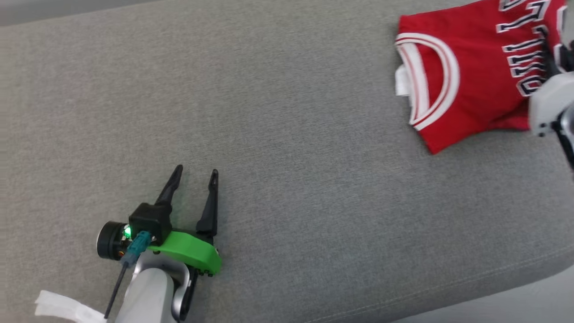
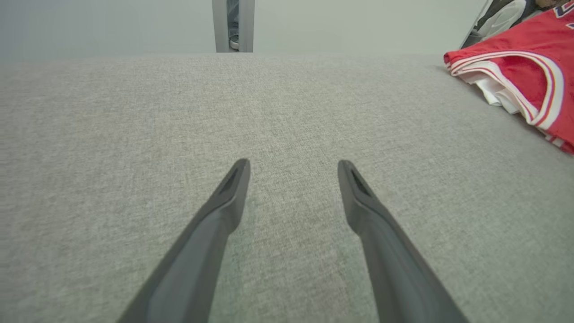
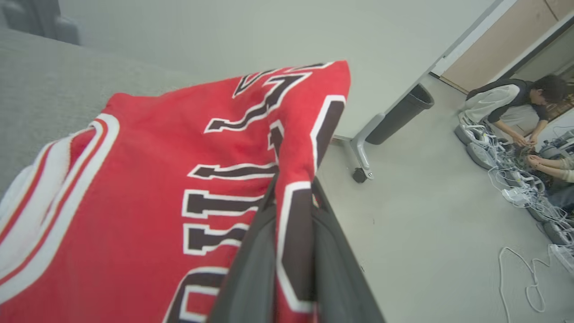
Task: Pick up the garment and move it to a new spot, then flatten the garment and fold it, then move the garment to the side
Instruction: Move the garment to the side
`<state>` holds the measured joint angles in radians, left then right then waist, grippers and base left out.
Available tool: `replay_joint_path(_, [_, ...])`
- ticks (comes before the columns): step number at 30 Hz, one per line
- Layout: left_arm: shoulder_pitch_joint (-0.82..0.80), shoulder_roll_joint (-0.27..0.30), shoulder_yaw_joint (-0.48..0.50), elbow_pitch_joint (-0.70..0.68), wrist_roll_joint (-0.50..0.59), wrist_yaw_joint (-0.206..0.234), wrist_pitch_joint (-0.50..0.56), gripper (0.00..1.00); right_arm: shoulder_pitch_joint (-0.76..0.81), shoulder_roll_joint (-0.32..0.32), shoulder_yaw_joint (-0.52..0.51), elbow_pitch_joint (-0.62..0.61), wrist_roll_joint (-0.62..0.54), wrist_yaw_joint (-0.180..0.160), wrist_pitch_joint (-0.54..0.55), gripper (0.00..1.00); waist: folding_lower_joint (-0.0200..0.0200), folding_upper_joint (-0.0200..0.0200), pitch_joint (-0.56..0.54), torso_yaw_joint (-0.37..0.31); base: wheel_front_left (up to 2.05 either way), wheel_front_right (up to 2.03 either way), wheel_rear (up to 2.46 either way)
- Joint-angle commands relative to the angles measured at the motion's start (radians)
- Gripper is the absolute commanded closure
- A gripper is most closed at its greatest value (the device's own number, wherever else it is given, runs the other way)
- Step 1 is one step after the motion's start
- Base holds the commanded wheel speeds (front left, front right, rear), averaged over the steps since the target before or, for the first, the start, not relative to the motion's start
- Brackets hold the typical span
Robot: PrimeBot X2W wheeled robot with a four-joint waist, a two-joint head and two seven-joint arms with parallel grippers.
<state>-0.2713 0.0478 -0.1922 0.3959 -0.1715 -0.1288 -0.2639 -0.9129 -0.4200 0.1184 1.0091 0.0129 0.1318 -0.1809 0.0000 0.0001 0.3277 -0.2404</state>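
Folded red garment (image 1: 466,80) with a white-striped neckline and dark, white-edged lettering, lying at the upper right of the head view on the grey cloth-covered bench (image 1: 314,134), neckline toward the frame's left, a bit of white lining poking out beside it. Right end effector (image 1: 554,54) at the right edge of that frame, partly cut off, over the lettered part of the cloth. In the right wrist view, right end effector (image 3: 296,188) clenched on the garment (image 3: 148,179), a lettered fold pinched between the two dark fingers (image 3: 251,269) and raised off the bench (image 3: 45,80). Beyond it, pale floor (image 3: 426,224), a dark bin (image 3: 403,114) near a bench leg, loose cables (image 3: 515,269) at the right, and a person (image 3: 506,103) crouched at the upper right. Left end effector (image 1: 197,171) at the lower left of the head view, well apart from the garment, released and empty, fingers spread over bare grey cloth. Same wide spread in the left wrist view (image 2: 293,163), with the garment (image 2: 529,67) at the upper right corner. White strip (image 1: 58,307) at the bottom left corner of the head view.
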Motion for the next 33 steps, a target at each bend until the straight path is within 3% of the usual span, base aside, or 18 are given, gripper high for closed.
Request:
replay_joint_path(1, [-0.021, 0.005, -0.020, 0.000, 0.005, -0.003, 0.000, 0.00, 0.000, -0.036, -0.032, 0.020, -0.026, -0.002, 0.010, 1.00, 0.0000, -0.0001, 0.026, 0.083, 0.00, 0.00, 0.00])
replay_joint_path(2, [-0.023, 0.005, -0.027, -0.001, 0.005, -0.003, 0.000, 0.00, -0.001, -0.059, -0.067, 0.024, -0.053, -0.002, 0.010, 1.00, 0.0000, -0.0001, 0.028, 0.096, 0.00, 0.00, 0.00])
replay_joint_path(3, [-0.020, 0.005, -0.023, -0.001, 0.005, -0.003, 0.000, 0.00, -0.003, -0.074, -0.102, 0.024, -0.076, -0.002, 0.004, 0.63, 0.0000, -0.0001, 0.027, 0.103, 0.00, 0.00, 0.00])
replay_joint_path(4, [-0.017, 0.008, -0.014, -0.003, 0.003, -0.003, 0.000, 0.00, -0.004, -0.090, -0.151, 0.018, -0.102, -0.002, -0.007, 0.00, 0.0000, -0.0001, 0.030, 0.109, 0.00, 0.00, 0.00])
replay_joint_path(9, [-0.008, 0.005, 0.006, -0.008, 0.008, -0.003, 0.000, 0.00, 0.028, -0.039, -0.369, -0.018, -0.211, -0.002, -0.034, 0.00, 0.0000, -0.0001, 0.031, 0.122, 0.00, 0.00, 0.00])
replay_joint_path(14, [0.005, 0.005, 0.055, -0.016, 0.009, 0.007, 0.000, 0.00, 0.064, 0.148, -0.475, -0.129, -0.271, -0.002, -0.079, 0.00, 0.0000, -0.0001, 0.012, 0.118, 0.00, 0.00, 0.00])
replay_joint_path(17, [0.011, 0.005, 0.081, -0.027, 0.017, 0.026, 0.000, 0.00, 0.094, 0.266, -0.452, -0.229, -0.231, -0.002, -0.084, 0.00, 0.0000, -0.0001, -0.001, 0.118, 0.00, 0.00, 0.00])
replay_joint_path(20, [0.016, 0.005, 0.104, -0.036, 0.013, 0.041, 0.000, 0.00, 0.193, 0.333, -0.380, -0.338, -0.150, -0.002, -0.084, 0.00, 0.0000, -0.0001, -0.020, 0.134, 0.00, 0.00, 0.00])
replay_joint_path(26, [0.038, 0.005, 0.125, -0.053, 0.028, 0.061, 0.000, 0.00, 0.394, 0.364, -0.244, -0.506, -0.014, -0.002, -0.084, 0.00, 0.0000, -0.0001, -0.064, 0.186, 0.00, 0.00, 0.00])
replay_joint_path(33, [0.084, 0.005, 0.151, -0.050, 0.039, 0.080, 0.000, 0.00, 0.547, 0.366, -0.152, -0.563, 0.119, -0.002, -0.084, 0.00, 0.0000, -0.0001, -0.123, 0.245, 0.00, 0.00, 0.00])
